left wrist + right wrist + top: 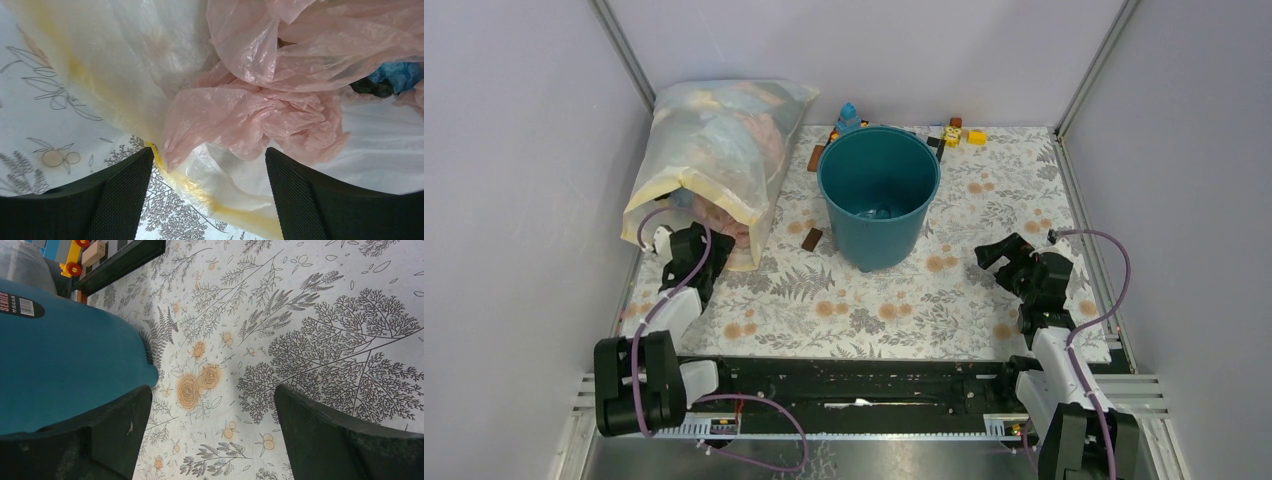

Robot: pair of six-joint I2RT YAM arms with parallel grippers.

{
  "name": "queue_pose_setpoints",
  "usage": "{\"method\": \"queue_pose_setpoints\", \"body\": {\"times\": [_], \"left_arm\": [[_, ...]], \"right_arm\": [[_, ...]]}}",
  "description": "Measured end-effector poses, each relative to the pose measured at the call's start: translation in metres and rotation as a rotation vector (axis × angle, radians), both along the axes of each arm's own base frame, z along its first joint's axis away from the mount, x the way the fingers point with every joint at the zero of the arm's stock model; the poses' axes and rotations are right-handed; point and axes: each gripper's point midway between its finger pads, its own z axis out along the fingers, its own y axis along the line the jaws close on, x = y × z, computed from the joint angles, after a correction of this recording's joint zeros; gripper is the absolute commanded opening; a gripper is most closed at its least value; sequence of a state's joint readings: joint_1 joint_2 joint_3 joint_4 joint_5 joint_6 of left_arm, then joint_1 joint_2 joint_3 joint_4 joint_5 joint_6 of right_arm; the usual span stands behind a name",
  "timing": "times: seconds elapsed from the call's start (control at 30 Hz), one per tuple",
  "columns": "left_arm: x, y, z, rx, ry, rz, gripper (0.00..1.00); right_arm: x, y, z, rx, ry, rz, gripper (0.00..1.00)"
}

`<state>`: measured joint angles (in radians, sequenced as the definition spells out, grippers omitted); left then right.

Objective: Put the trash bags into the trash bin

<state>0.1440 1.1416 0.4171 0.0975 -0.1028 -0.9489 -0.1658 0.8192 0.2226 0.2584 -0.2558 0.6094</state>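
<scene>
Jaws stand wide on both arms. Top view: the left gripper [686,243], arm stretched low, noses at the mouth of the clear sack [714,150] at upper left. The right gripper [1007,256] hovers at right, apart from the central teal trash bin [879,235].

Left wrist view: parted fingers flank a crumpled pink trash bag [250,120] spilling from the sack, unpinched. Grasping seems the step in hand, so next comes advancing and closing on the film.

Right wrist view: spread fingers over floral cloth [300,315], bin at left.

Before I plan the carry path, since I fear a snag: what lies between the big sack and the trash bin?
Top view: a brown block on the floral cloth near the trash bin, and a second brown block further back.
</scene>
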Motion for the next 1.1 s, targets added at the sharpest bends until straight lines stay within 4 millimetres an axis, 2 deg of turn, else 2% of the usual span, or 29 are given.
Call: {"method": "queue_pose_setpoints", "body": {"times": [0.13, 0.17, 0.2, 0.27, 0.3, 0.4, 0.5, 0.57, 0.73, 0.93, 1.1], "left_arm": [[0.009, -0.004, -0.01, -0.011, 0.006, -0.031, 0.86], [0.011, -0.004, -0.012, -0.011, 0.009, -0.034, 0.81], [0.014, -0.004, -0.015, -0.011, 0.013, -0.036, 0.72], [0.02, -0.004, -0.022, -0.013, 0.029, -0.043, 0.2], [0.023, -0.004, -0.025, -0.012, 0.038, -0.053, 0.02], [0.03, -0.005, -0.021, 0.001, 0.028, -0.077, 0.0], [0.031, -0.007, -0.001, 0.02, -0.029, -0.086, 0.0], [0.028, -0.009, 0.021, 0.034, -0.093, -0.083, 0.0], [0.01, -0.015, 0.086, 0.057, -0.264, -0.053, 0.0], [-0.021, -0.004, 0.123, 0.082, -0.318, 0.023, 0.0], [-0.034, -0.008, 0.144, 0.072, -0.328, 0.014, 0.0]], "right_arm": [[0.0, 0.0, -0.002, 0.002, 0.006, 0.0, 1.0], [0.0, 0.0, -0.002, 0.003, 0.007, 0.0, 1.0], [0.0, 0.0, -0.002, 0.002, 0.007, -0.001, 1.0], [0.0, 0.0, -0.002, 0.003, 0.007, -0.001, 1.0], [0.0, 0.0, -0.002, 0.003, 0.008, 0.0, 1.0], [0.0, 0.0, -0.004, 0.004, 0.014, -0.001, 1.0], [0.0, 0.0, -0.005, 0.005, 0.018, -0.001, 1.0], [0.0, 0.0, -0.005, 0.005, 0.019, -0.001, 1.0], [0.0, 0.0, -0.006, 0.005, 0.024, -0.001, 1.0], [0.0, 0.0, -0.005, 0.004, 0.02, -0.002, 1.0], [0.0, 0.0, -0.004, 0.004, 0.017, -0.002, 1.0]]}}
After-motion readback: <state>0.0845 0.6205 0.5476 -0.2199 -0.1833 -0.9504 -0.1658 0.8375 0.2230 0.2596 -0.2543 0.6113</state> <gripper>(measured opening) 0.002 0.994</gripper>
